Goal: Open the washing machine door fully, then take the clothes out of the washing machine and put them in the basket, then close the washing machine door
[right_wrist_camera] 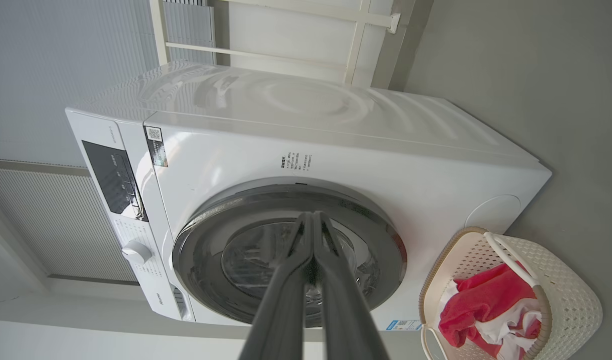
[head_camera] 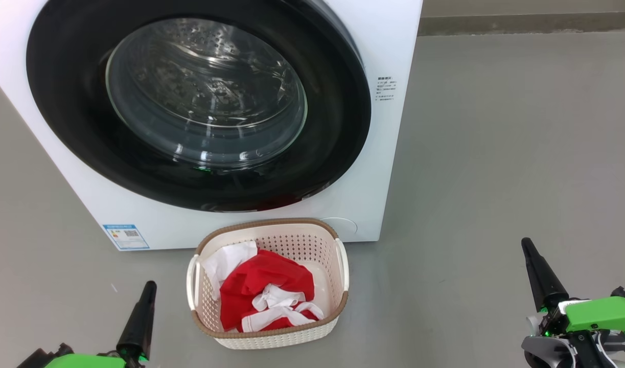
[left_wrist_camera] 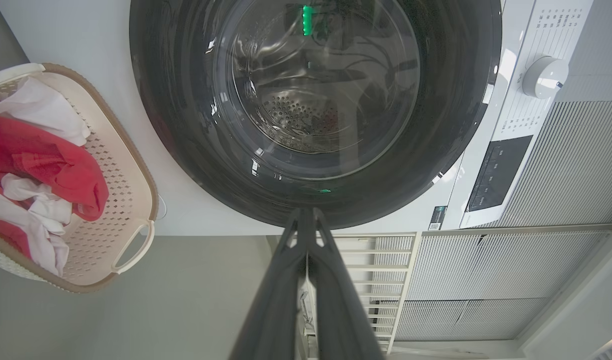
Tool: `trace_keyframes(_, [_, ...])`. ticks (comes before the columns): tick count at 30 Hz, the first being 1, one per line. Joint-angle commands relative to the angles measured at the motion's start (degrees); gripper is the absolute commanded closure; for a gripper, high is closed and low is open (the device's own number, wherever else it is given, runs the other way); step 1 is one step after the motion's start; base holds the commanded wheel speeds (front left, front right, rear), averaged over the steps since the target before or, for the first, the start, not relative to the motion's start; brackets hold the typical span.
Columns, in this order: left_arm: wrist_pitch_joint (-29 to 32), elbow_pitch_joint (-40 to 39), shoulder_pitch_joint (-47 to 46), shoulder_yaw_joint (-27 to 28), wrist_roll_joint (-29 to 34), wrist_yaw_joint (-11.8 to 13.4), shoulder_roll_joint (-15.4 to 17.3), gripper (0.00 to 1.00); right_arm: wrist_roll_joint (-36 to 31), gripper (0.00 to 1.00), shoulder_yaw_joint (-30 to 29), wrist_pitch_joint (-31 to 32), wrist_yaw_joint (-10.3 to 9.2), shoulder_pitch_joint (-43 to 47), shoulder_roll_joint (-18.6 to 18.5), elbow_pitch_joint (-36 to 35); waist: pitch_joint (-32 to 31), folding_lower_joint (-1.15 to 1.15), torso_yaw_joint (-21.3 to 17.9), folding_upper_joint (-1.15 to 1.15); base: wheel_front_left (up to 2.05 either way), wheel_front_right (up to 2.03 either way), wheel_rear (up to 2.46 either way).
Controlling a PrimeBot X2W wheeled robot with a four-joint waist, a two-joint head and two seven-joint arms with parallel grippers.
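Note:
The washing machine (head_camera: 384, 153) stands white before me, its black-rimmed glass door (head_camera: 205, 97) lying flat against its front, closed. Red and white clothes (head_camera: 266, 294) lie in the cream basket (head_camera: 292, 230) on the floor just in front of it. My left gripper (head_camera: 148, 286) is shut and empty at the lower left, left of the basket. At the lower right my right gripper (head_camera: 526, 244) is shut too, well to the right of the basket. In the left wrist view the shut left gripper (left_wrist_camera: 306, 212) points at the door (left_wrist_camera: 316, 100). In the right wrist view the right gripper (right_wrist_camera: 312, 216) is shut.
Grey floor (head_camera: 496, 153) spreads to the right of the machine. A control panel with a white knob (left_wrist_camera: 543, 76) shows on the machine's top front. White ribbed wall panels (left_wrist_camera: 561, 165) stand behind it.

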Motion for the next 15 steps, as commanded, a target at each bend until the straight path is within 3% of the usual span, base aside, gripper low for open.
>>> trace_keyframes(1, [0.26,-1.03,-2.32,2.03,-0.63,-0.8,1.02,1.0,0.76,1.0,0.92,0.39,-0.02,-2.64,-0.89,-1.41,0.0,0.0,0.0,0.0,0.0,0.0,0.0])
trace_keyframes(15, [0.25,-1.04,-2.31,2.02,-0.63,-0.8,1.02,1.0,0.76,1.0,0.93,0.39,-0.02,-2.64,-0.89,-1.41,0.0,0.0,0.0,0.0,0.0,0.0,0.0])
